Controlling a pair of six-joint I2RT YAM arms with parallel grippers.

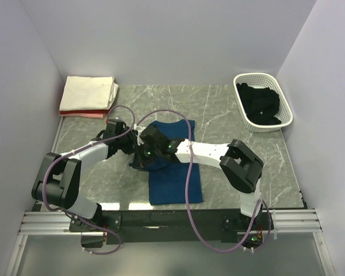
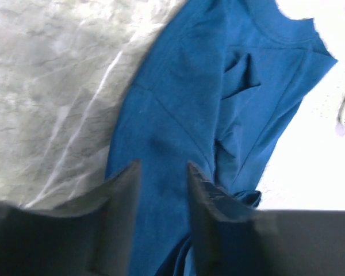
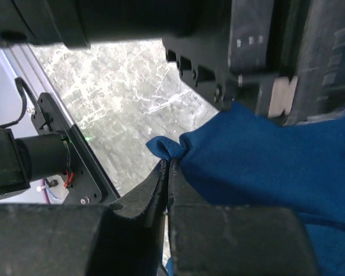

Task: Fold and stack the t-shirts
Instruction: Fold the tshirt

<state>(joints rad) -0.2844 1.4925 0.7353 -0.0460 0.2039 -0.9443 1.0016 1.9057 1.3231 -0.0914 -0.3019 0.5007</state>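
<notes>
Overhead, I could not judge either grip on the navy t-shirt [image 1: 175, 184]. Wrist views resolved it: right gripper [image 3: 168, 167] pinched a shirt fold, left gripper [image 2: 162, 167] stood with jaws apart.

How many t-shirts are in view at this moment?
4. A blue shirt spread mid-table; a cream shirt folded atop a pink-red shirt at the far left corner; a black shirt in the basket, where more may be hidden.
</notes>
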